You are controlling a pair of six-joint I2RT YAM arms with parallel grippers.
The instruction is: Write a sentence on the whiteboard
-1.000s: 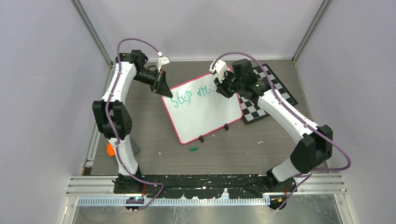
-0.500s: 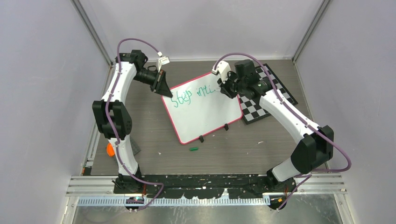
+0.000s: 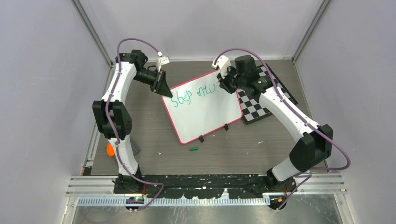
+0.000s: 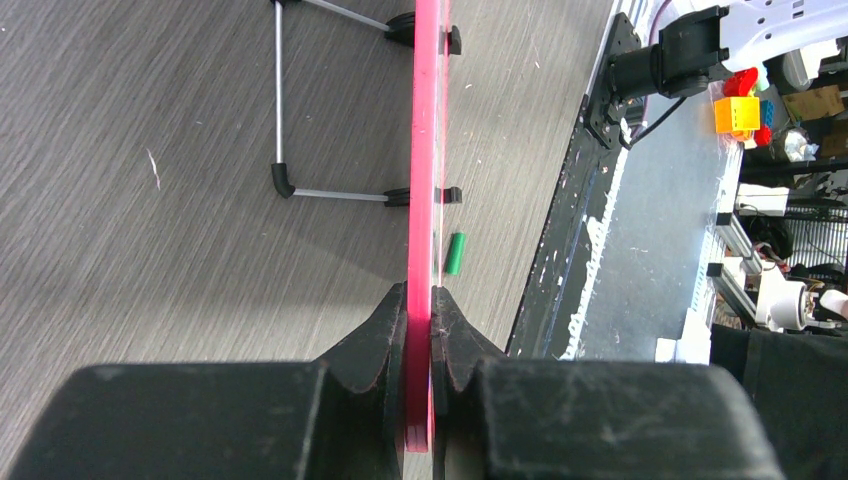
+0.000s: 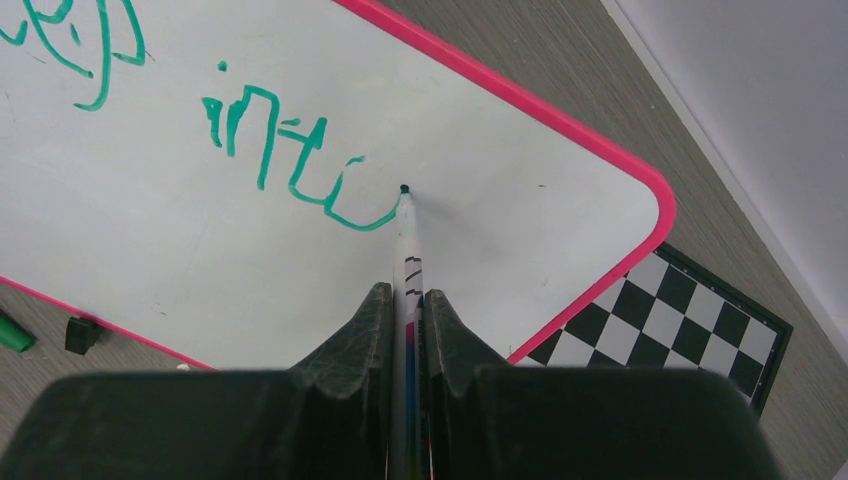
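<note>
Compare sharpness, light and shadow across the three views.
Top external: even, soft light, the whiteboard sharp, no glare. Left wrist: the left gripper is dark and soft near the lens; a faint shadow lies on the table beside the whiteboard's rim. Right wrist: the green writing and marker tip are crisp; the right gripper is blurred.

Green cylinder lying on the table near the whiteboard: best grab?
Probably pinch the green cylinder across its middle, coming straight down from above. It lies flat on the table, apart from the whiteboard, with both long sides free.
</note>
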